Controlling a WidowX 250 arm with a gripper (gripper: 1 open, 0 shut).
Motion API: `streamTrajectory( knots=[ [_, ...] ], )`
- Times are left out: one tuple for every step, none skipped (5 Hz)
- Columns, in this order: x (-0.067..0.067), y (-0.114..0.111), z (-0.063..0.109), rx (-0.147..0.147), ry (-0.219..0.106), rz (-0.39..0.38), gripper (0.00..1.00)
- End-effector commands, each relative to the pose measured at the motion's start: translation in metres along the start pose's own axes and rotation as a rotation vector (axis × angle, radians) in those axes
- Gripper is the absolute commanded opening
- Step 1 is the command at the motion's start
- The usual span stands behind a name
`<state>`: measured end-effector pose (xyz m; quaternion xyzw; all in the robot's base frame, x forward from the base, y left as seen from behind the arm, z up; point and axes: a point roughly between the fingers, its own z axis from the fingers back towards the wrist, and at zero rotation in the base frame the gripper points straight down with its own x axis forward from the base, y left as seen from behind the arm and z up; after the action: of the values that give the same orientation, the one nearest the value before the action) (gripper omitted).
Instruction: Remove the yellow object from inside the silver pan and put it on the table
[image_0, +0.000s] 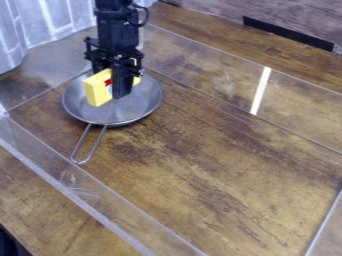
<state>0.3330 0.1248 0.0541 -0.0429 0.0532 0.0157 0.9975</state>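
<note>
The yellow object (98, 88) is a small block with red marks, held just above the silver pan (114, 103) at the table's left side. My gripper (112, 84) points straight down over the pan and is shut on the block, whose right side is hidden behind the black fingers (123, 80). The pan is round and shiny, and its thin wire handle (88, 139) runs toward the front. The table (214, 150) is dark brown wood with a glossy grain.
A clear plastic wall (80, 190) runs along the table's front and left edges. A bright white reflection (262, 90) lies on the wood to the right. A pale container (11, 45) stands at the far left behind the pan.
</note>
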Motion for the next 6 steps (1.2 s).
streamTrajectory(
  knots=[
    [0.002,-0.013,0.037,0.027,-0.095,-0.036,0.00],
    [0.001,-0.017,0.039,0.022,-0.098,-0.045,0.00],
    [0.000,-0.019,0.041,0.017,-0.100,-0.054,0.00],
    [-0.001,-0.026,0.041,0.009,-0.106,-0.069,0.00],
    [-0.004,-0.034,0.044,0.000,-0.115,-0.084,0.00],
    [-0.007,-0.044,0.047,-0.006,-0.126,-0.099,0.00]
  ],
)
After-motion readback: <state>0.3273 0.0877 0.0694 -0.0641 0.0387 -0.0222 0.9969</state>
